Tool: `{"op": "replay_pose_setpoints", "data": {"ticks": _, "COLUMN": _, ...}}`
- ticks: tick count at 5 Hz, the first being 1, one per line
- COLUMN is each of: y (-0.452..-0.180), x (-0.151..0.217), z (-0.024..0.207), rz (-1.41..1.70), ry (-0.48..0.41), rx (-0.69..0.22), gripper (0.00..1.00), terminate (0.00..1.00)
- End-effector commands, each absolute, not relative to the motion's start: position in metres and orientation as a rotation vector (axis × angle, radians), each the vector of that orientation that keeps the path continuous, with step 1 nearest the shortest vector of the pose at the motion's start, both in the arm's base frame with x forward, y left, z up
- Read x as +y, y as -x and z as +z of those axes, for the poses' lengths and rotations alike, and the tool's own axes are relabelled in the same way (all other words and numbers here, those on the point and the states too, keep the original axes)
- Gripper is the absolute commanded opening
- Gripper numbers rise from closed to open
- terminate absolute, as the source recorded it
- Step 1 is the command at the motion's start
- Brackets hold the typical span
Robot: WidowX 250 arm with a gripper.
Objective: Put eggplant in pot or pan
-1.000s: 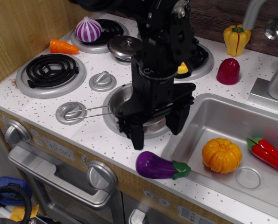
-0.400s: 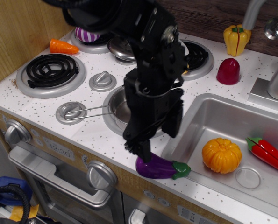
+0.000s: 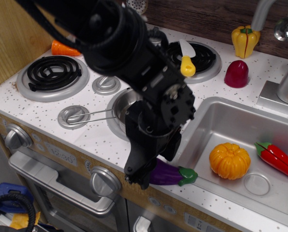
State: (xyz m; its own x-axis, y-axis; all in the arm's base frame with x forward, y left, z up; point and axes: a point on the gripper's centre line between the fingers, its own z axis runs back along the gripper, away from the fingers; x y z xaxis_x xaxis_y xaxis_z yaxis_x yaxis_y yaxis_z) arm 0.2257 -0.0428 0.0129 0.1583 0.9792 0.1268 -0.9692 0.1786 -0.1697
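So the black gripper (image 3: 151, 166) is down low right over the eggplant (image 3: 170, 174), covering its left end. The jaws look spread either side of the purple body, but I honestly can't tell if they're clamped on it or just open around it. The eggplant lies on its side on the speckled tabletop (image 3: 93, 137), at the front edge, just in front of the sink (image 3: 231, 121) corner, green cap pointing right. The pot (image 3: 127, 108) sits behind the eggplant, mostly hidden by the arm, wire handle sticking out left. An orange pumpkin (image 3: 229, 160) is in the sink.
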Motion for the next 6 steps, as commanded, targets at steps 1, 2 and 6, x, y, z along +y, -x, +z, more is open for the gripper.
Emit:
{"op": "replay_pose_setpoints", "data": {"ticks": 1, "y": -0.228, "x": -0.036, "z": 0.009, "rz": 1.388, "ry": 0.104, "rx": -0.233, "gripper": 1.0, "terminate": 0.0}}
{"op": "replay_pose_setpoints", "data": {"ticks": 2, "y": -0.228, "x": -0.033, "z": 0.002, "rz": 1.378, "ry": 0.132, "rx": -0.237, "gripper": 1.0, "terminate": 0.0}}
{"op": "replay_pose_setpoints", "data": {"ticks": 6, "y": -0.23, "x": -0.037, "z": 0.007, "rz": 1.387, "ry": 0.122, "rx": -0.241, "gripper": 0.0, "terminate": 0.0}}
